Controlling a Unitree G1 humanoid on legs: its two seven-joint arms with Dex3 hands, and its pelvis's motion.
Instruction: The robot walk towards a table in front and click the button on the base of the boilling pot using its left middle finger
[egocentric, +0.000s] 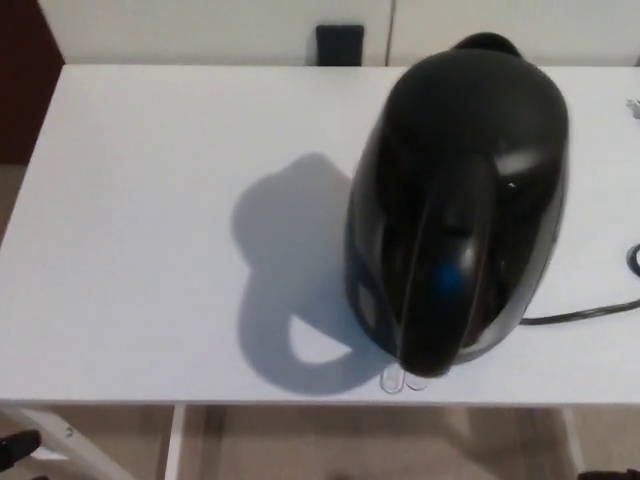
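Note:
A glossy black boiling pot (455, 205) stands on the white table (150, 220), right of the middle, its handle facing me. A small clear switch tab (395, 381) sticks out at the foot of the pot, close to the table's front edge. A faint blue light glows on the handle. The tips of my hands show at the bottom corners of the head view.
A black power cord (590, 312) trails off to the right from behind the pot. A black wall socket (340, 44) sits on the white wall behind the table. White table legs (60, 440) and beige floor show below the front edge. A dark panel is at the far left.

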